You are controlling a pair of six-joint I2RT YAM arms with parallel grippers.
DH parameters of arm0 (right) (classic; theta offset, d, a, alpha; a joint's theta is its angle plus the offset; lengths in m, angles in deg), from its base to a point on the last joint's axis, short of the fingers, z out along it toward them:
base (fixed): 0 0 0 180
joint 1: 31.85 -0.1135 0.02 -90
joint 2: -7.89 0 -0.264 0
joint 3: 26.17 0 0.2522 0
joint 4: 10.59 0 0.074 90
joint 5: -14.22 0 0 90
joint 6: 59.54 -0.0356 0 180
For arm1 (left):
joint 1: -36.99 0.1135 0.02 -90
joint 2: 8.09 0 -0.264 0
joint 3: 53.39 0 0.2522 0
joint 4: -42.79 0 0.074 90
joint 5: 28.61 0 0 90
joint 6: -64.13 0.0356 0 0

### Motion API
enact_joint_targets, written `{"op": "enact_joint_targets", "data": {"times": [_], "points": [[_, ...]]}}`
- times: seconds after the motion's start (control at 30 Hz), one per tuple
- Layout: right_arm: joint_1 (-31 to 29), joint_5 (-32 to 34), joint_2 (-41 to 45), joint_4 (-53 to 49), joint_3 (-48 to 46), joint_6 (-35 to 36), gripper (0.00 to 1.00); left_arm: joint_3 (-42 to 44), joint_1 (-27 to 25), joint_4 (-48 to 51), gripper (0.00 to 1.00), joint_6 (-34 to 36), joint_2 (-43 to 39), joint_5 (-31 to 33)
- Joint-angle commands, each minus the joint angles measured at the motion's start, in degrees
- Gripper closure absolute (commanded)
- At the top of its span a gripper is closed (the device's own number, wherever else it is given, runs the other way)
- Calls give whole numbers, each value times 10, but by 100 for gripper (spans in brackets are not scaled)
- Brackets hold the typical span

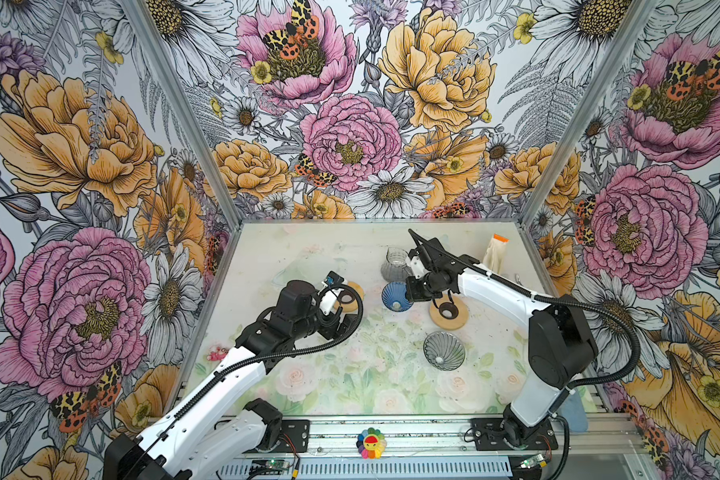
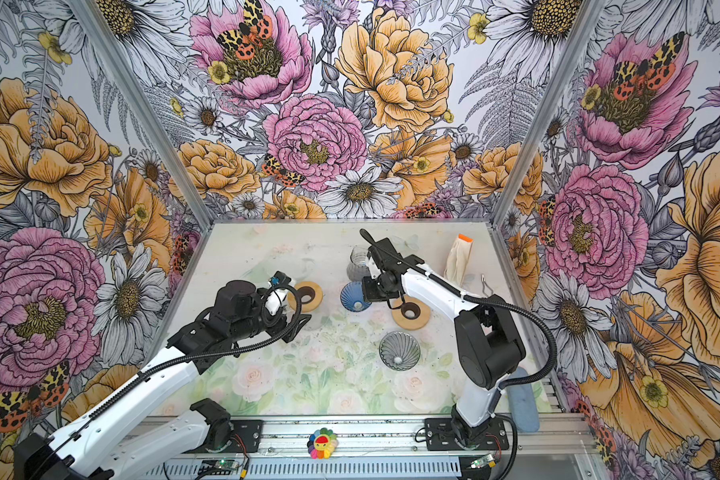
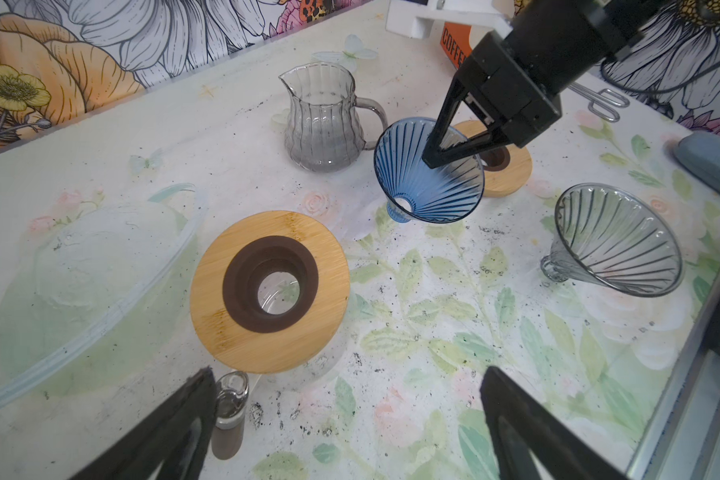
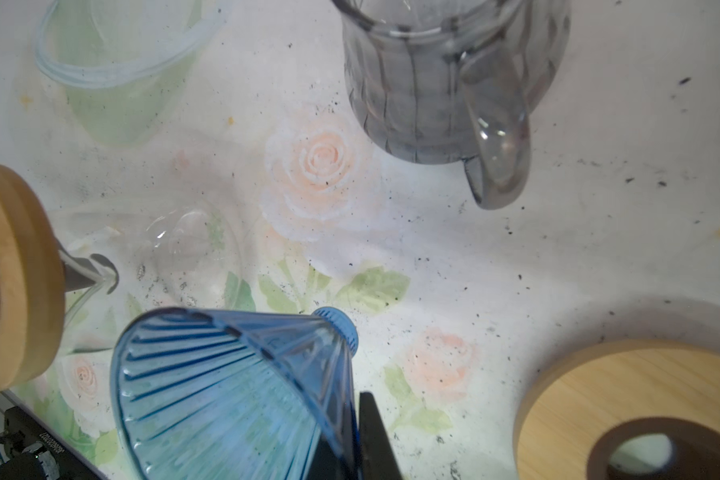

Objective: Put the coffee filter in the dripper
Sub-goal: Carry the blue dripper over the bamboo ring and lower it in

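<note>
Claw [image 3: 433, 157] on blue dripper [image 3: 433, 195] rim

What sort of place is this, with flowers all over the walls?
Likely a robot training booth staged as a coffee corner, not a real café. A left arm and right arm are bolted to a metal rail; inside the floral walls are a blue dripper and a glass carafe.
</note>
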Motion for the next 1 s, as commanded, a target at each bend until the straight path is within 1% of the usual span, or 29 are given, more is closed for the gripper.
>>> {"op": "enact_joint_targets", "data": {"times": [0.0, 0.07, 0.27, 0.43, 0.53, 0.83, 0.97], "points": [[-5, -22, 37, 11, -3, 10, 99, -27, -5, -7, 1, -1, -14, 15], [-6, -41, 48, 11, 3, 9, 99, -35, -4, 2, 1, -10, -19, 16], [-18, -64, 83, 10, 27, 17, 99, -34, -4, 9, 1, -30, -51, 35], [-40, -82, 82, 9, 63, 25, 99, -42, 10, 26, 1, -31, -60, 32], [-56, -84, 68, 9, 94, 28, 99, -52, 26, 34, 1, -37, -59, 12], [-90, -91, -15, 10, 187, 19, 100, -52, 65, 34, 1, -41, -73, 11], [-98, -90, -50, 10, 210, 9, 100, -44, 92, 32, 1, -51, -88, -18]]}}
